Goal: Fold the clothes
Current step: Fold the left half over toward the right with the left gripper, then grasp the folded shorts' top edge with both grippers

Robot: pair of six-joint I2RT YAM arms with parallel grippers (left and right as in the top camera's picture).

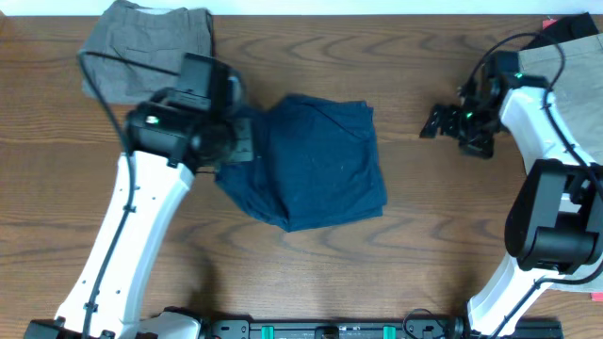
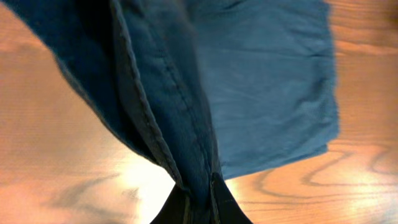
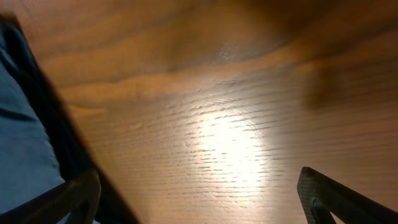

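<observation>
The dark navy-blue shorts (image 1: 320,160) lie folded in the middle of the table. My left gripper (image 1: 240,141) is shut on their left edge; the left wrist view shows the pinched navy fabric (image 2: 186,124) rising from between the fingers (image 2: 199,199). A grey pair (image 1: 141,47) lies folded at the back left. A beige pair (image 1: 570,61) lies at the back right, under the right arm. My right gripper (image 1: 435,122) is open and empty over bare wood to the right of the navy shorts; its fingers (image 3: 199,193) show wide apart, with navy fabric (image 3: 22,149) at the left edge.
A dark item (image 1: 565,28) lies under the beige pair at the back right corner. The arm bases stand along the table's front edge (image 1: 330,330).
</observation>
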